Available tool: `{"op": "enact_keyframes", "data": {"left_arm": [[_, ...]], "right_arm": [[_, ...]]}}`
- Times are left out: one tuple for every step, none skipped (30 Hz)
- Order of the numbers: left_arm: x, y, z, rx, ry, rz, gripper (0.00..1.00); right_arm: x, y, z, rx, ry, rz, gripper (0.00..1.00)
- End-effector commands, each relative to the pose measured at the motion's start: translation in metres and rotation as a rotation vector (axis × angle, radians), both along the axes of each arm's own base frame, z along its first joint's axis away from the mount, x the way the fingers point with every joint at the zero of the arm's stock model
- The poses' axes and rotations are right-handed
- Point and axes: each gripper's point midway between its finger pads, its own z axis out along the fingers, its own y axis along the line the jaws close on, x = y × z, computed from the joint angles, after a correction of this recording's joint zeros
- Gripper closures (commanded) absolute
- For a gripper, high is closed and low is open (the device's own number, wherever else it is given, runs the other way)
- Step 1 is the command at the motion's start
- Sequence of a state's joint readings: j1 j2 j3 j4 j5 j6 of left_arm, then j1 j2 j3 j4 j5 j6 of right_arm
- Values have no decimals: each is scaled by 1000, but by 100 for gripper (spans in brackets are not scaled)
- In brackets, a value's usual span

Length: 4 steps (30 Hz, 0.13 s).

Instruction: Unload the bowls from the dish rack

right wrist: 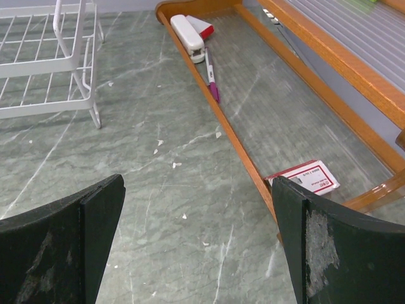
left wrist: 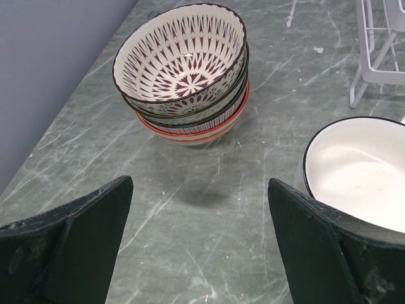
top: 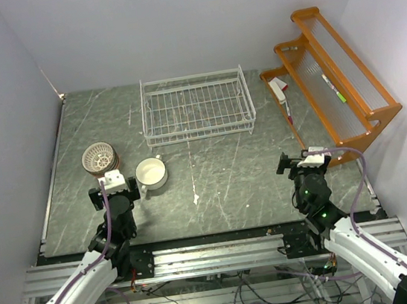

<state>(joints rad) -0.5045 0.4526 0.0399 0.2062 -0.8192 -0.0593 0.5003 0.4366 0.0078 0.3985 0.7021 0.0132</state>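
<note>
The white wire dish rack (top: 196,106) stands at the back middle of the table with nothing in it. A stack of patterned bowls (top: 100,158) (left wrist: 183,69) sits on the table at the left, the bottom one banded in orange-red. Beside it stands a white bowl with a side handle (top: 151,174) (left wrist: 361,171). My left gripper (top: 126,188) (left wrist: 199,244) hovers open just in front of these bowls, holding nothing. On the right, my right gripper (top: 293,163) (right wrist: 199,244) is open over bare table.
An orange wooden shelf (top: 332,75) (right wrist: 253,152) lies at the right, with a white-and-red stapler (right wrist: 190,33), a pen (right wrist: 211,79) and a red-and-white card (right wrist: 304,178) in it. A corner of the rack (right wrist: 60,69) shows left in the right wrist view. Walls enclose the table.
</note>
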Motion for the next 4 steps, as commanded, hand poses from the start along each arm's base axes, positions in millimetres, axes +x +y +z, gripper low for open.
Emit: {"op": "enact_keyframes", "data": {"left_arm": [[4, -1, 11, -32, -52, 6, 2], [4, -1, 11, -33, -52, 6, 2], [4, 0, 10, -33, -51, 7, 2], [4, -1, 11, -33, -52, 6, 2]], "right_arm": [[-10, -6, -43, -47, 72, -3, 0], [-10, -6, -43, -46, 71, -2, 0], [-10, -6, -42, -45, 69, -2, 0], [-10, -6, -42, -45, 69, -3, 0]]}}
